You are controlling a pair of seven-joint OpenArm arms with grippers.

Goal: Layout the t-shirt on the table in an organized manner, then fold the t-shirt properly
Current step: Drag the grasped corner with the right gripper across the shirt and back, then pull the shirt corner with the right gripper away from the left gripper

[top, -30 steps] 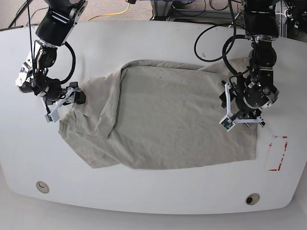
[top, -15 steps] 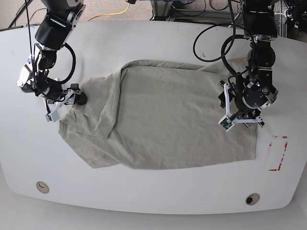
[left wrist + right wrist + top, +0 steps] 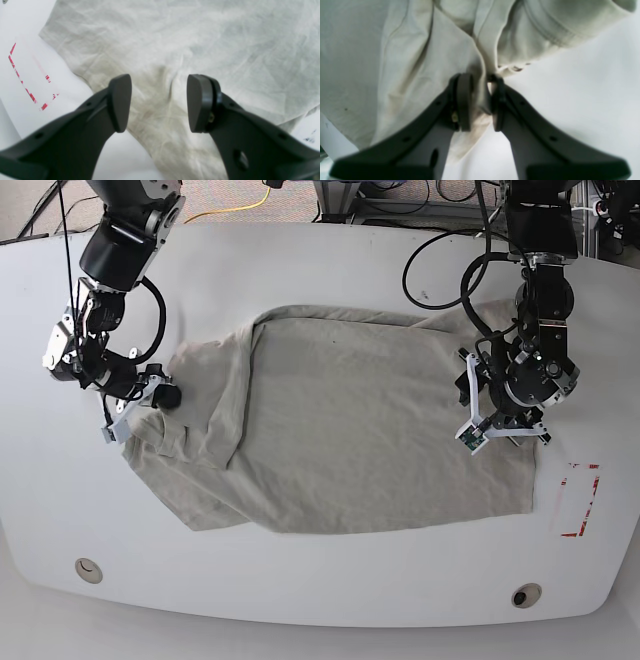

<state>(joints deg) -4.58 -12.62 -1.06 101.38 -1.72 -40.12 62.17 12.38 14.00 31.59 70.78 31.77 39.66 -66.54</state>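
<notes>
The khaki-grey t-shirt lies spread across the middle of the white table, its left part folded over in wrinkled layers. At the shirt's left edge my right gripper is down on the cloth. The right wrist view shows that right gripper shut on a bunched fold of the t-shirt beside a sleeve hem. My left gripper hovers over the shirt's right side. In the left wrist view the left gripper is open, with flat wrinkled t-shirt below and nothing between its fingers.
A red-outlined rectangle mark lies on the table just right of the shirt's lower right corner, and the red mark also shows in the left wrist view. Two small round holes sit near the front edge. Cables lie behind the table.
My right gripper has closed on the shirt's left edge and shifted slightly down and toward the cloth. The left arm has hardly moved and stays open.
</notes>
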